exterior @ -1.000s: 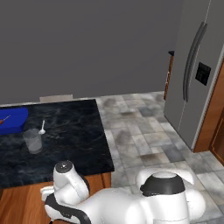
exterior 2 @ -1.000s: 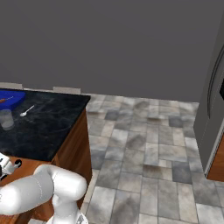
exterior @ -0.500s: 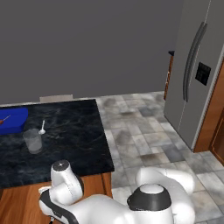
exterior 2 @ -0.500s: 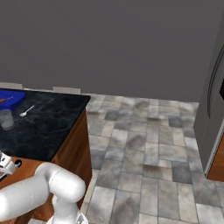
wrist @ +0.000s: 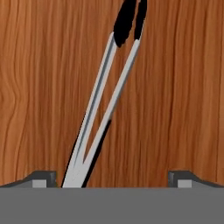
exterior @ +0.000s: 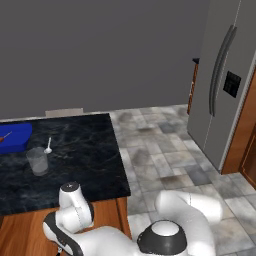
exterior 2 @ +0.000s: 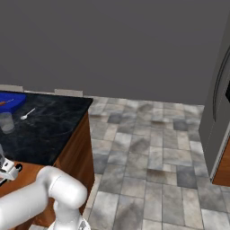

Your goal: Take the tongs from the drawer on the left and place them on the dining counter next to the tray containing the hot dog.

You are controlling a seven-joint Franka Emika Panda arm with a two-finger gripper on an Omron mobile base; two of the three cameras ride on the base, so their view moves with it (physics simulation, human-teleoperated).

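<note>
Tongs (wrist: 105,100) are seen lying on the wooden floor of the drawer (wrist: 39,87), directly beneath the tool (wrist: 112,177). Their long axis runs away from the tool, leaning slightly sideways, hinged end nearer the left fingertip. The tool is spread wide; nothing is held or touched.

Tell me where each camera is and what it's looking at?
Left base view: behind the arm's left, facing the dining counter, blue tray, fridge; white arm at bottom.
Right base view: behind its right, same counter, tray, floor; arm lower left.
Hand view: on the hand, looking at the tongs on the drawer's wood; open gripper fingertips below.
</note>
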